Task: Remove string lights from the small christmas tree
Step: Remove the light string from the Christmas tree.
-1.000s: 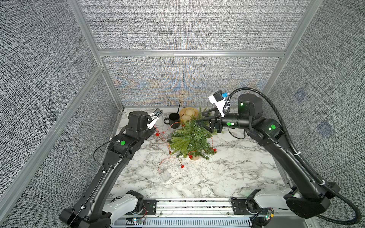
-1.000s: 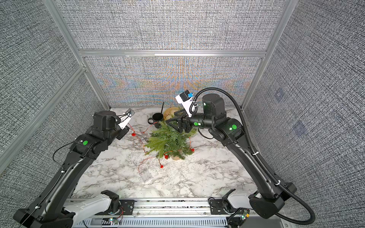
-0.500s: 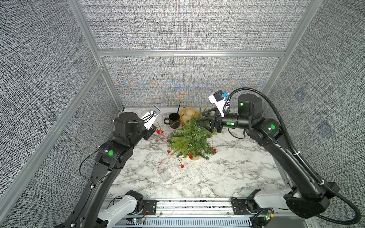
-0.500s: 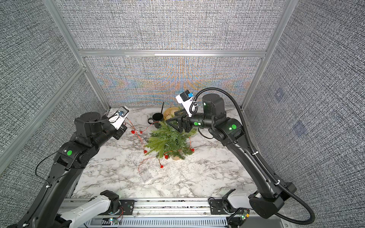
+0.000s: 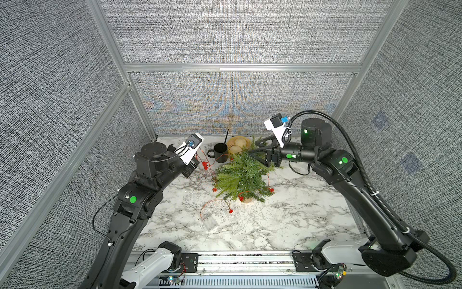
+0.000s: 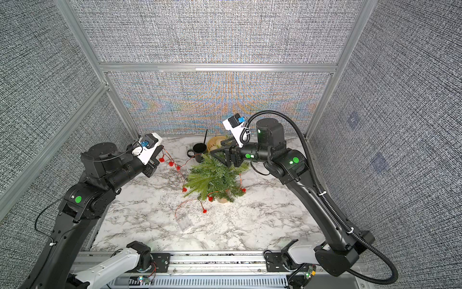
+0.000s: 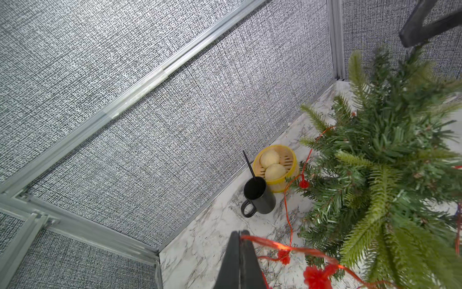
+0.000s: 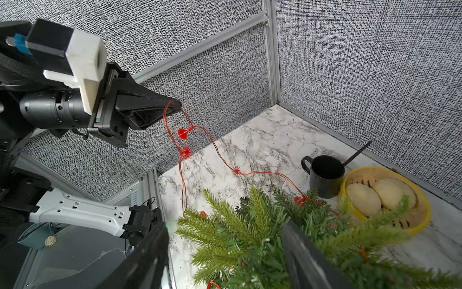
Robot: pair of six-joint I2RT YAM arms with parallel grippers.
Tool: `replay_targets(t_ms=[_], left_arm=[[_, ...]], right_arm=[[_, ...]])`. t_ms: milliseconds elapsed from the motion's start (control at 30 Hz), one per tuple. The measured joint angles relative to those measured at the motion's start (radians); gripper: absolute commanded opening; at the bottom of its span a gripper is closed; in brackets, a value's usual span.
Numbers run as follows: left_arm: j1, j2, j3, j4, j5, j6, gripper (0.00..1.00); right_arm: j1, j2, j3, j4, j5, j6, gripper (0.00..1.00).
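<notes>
left gripper (image 8: 175, 106): we see its jaws closed on the string lights (image 5: 205, 164), pinching the red wire at the tips, raised left of the tree.
right gripper (image 5: 253, 147): jaws wide apart on either side of the top fronds; we cannot tell whether they touch.
string lights: the wire sags from the left jaws into the fronds and winds through them; its battery box (image 5: 209, 221) lies on the marble table (image 5: 287, 220), nearer than the tree.
small christmas tree (image 5: 242, 175): upright mid-table, just nearer than the black mug (image 5: 220, 150).
</notes>
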Motion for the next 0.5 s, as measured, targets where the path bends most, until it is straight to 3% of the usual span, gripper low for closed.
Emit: replay_targets(t_ms=[500], left_arm=[[0.000, 0.066, 0.093, 0.047, -0.134, -0.042, 0.00]], right_arm=[[-0.008, 0.003, 0.000, 0.001, 0.000, 0.010, 0.73]])
